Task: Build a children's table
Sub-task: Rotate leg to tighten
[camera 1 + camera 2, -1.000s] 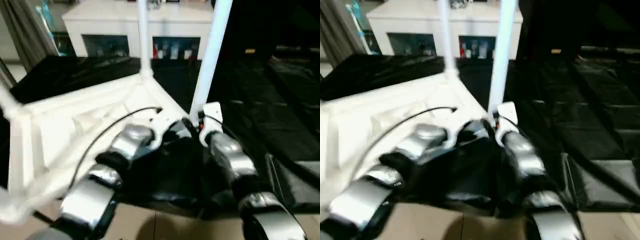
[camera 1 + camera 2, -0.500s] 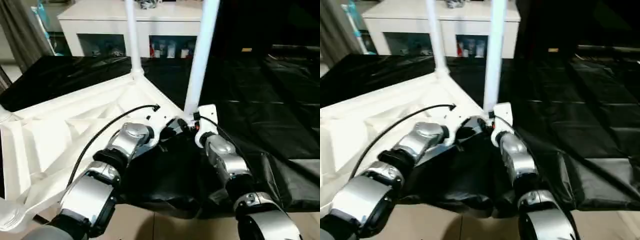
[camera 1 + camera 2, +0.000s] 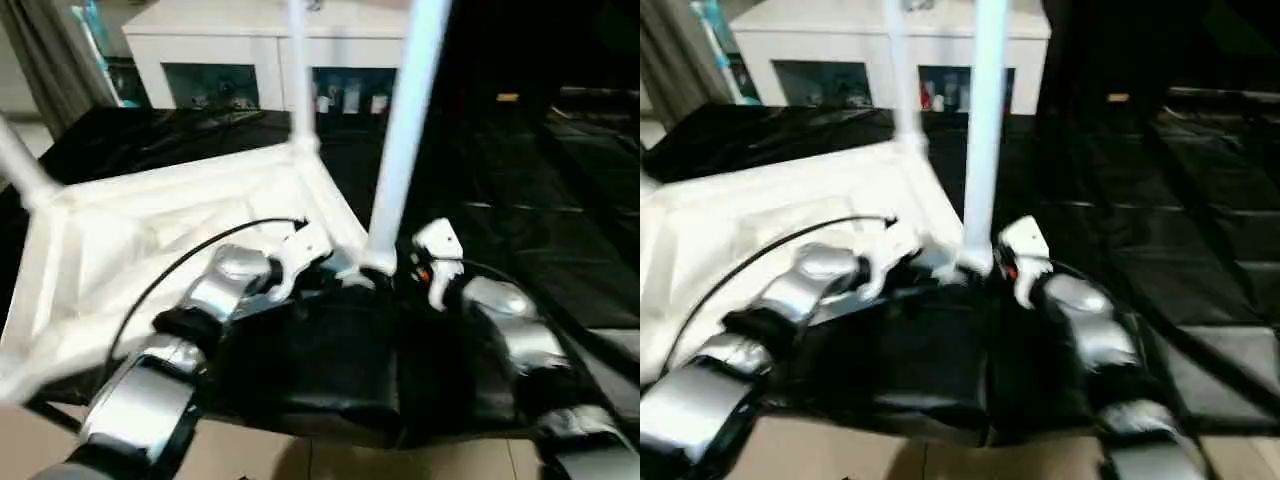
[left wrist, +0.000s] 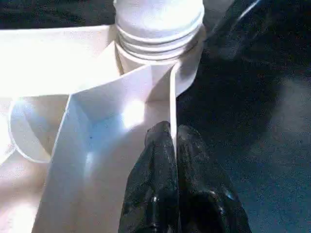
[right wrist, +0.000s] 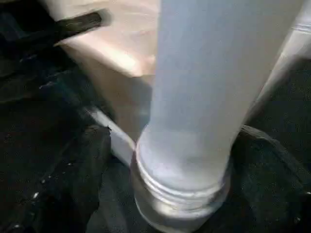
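Centre frame, the upturned children's table [image 3: 170,235] lies on black sheeting; left gripper [image 4: 174,141], fingers pressed together, pinches its rim to steady it, while right gripper [image 5: 165,160], fingers spread, straddles a socketed leg [image 3: 405,130].

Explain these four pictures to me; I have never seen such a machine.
This is a two-armed humanoid robot. Two pictures look down from its head over its silver forearms; the other two come from cameras at its wrists. On black sheeting lies a white plastic ribbed tabletop, upside down, with long white tube legs standing in its corner sockets. The left gripper is shut, its black fingers pressed against the tabletop's edge wall by the nearest leg. The right gripper stands open, a finger on either side of that leg's base.
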You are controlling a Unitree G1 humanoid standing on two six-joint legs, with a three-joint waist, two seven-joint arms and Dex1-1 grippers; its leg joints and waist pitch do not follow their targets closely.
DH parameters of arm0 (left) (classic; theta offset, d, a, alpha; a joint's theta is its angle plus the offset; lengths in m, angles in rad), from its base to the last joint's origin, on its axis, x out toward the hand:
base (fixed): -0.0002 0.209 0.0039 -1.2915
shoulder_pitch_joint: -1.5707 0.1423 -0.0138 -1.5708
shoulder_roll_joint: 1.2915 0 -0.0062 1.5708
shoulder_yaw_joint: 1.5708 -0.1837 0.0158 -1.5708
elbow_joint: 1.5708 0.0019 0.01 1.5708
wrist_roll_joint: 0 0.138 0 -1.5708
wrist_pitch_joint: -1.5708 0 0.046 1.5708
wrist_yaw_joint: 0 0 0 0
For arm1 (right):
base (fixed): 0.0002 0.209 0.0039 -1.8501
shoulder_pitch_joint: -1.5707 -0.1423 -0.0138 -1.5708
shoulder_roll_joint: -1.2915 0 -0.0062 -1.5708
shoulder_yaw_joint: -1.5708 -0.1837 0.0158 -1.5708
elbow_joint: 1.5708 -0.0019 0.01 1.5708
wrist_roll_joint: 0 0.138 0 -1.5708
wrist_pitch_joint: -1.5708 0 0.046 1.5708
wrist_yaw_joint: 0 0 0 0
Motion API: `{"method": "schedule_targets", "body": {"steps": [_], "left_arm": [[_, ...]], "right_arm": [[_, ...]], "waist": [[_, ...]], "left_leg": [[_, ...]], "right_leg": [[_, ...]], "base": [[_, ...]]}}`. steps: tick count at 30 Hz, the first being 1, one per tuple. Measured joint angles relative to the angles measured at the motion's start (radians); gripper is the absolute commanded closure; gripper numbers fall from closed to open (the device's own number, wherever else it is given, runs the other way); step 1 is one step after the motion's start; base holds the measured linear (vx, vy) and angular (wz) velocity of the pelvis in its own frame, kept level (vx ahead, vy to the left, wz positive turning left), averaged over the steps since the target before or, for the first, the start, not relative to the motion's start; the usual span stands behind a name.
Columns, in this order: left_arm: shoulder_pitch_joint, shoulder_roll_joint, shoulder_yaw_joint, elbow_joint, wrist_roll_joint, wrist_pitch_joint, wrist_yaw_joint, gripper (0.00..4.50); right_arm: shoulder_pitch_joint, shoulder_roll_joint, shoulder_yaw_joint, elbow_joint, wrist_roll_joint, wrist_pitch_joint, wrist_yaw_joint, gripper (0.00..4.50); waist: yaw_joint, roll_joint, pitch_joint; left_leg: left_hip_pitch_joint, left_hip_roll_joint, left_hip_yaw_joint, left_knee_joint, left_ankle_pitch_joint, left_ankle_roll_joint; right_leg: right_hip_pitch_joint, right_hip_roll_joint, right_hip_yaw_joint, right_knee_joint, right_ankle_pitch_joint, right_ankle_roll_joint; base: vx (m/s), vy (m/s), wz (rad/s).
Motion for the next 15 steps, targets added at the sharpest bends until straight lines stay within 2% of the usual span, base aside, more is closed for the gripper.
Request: {"method": "schedule_targets", "body": {"steps": [2,9,15], "left_arm": [[0.02,0.016,-0.012,-0.038,-0.012,0.002,-0.066,4.5],[0.074,0.048,-0.022,-0.135,-0.031,0.037,-0.163,4.5],[0.084,0.06,-0.022,-0.161,-0.034,0.059,-0.177,4.5]], "right_arm": [[0.021,-0.023,0.017,-0.043,0.01,0.014,0.074,0.48],[0.048,-0.066,0.042,-0.084,0.024,0.037,0.174,0.48],[0.049,-0.075,0.054,-0.106,0.024,0.053,0.193,0.93]], "waist": [[0.009,0.0,0.0],[0.012,0.0,0.0],[0.012,0.0,0.0]], "left_leg": [[0.0,0.0,0.001,0.001,0.0,0.0],[0.001,0.0,0.002,0.001,0.0,0.0],[0.0,0.0,0.002,0.001,0.0,0.0]], "right_leg": [[0.0,-0.001,0.001,0.0,0.0,0.0],[0.0,-0.001,0.002,0.001,0.0,0.0],[0.0,-0.001,0.001,0.001,0.0,0.0]], "base": [[0.0,0.0,0.0],[0.0,0.0,0.0],[0.0,0.0,0.0]]}}
